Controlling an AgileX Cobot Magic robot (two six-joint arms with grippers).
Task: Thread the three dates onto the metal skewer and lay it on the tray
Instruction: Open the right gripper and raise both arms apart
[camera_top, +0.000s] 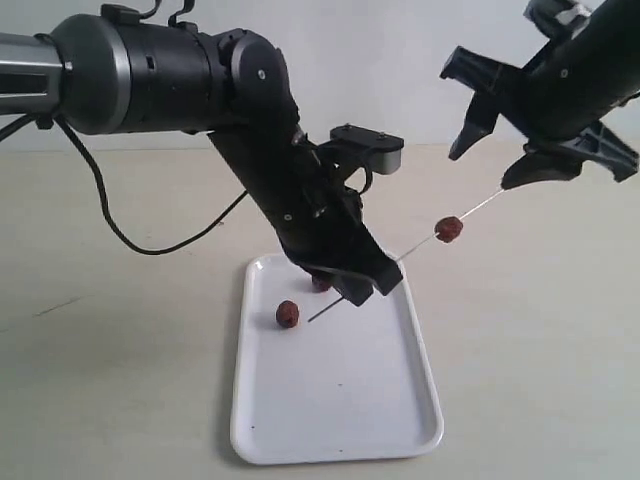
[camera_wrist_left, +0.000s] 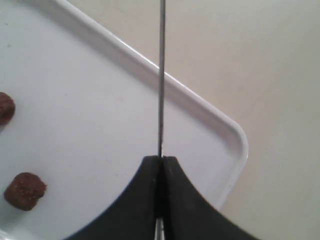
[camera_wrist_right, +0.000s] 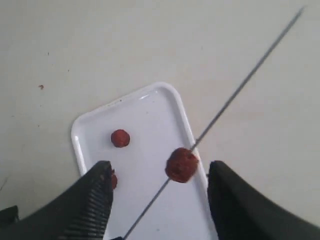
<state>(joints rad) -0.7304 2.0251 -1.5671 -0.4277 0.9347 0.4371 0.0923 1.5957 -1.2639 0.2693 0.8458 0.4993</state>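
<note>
My left gripper is shut on the thin metal skewer and holds it slanted above the white tray. One date is threaded on the skewer, up the rod from the left gripper. Two dates lie on the tray: one in the open, one partly hidden behind the left gripper. My right gripper is open near the skewer's upper end. In the right wrist view the threaded date sits between the gripper's spread fingers, untouched. In the left wrist view the skewer emerges from the shut jaws.
The tray lies on a pale beige tabletop. A black cable hangs in a loop from the left arm. The big left arm reaches over the tray's far end.
</note>
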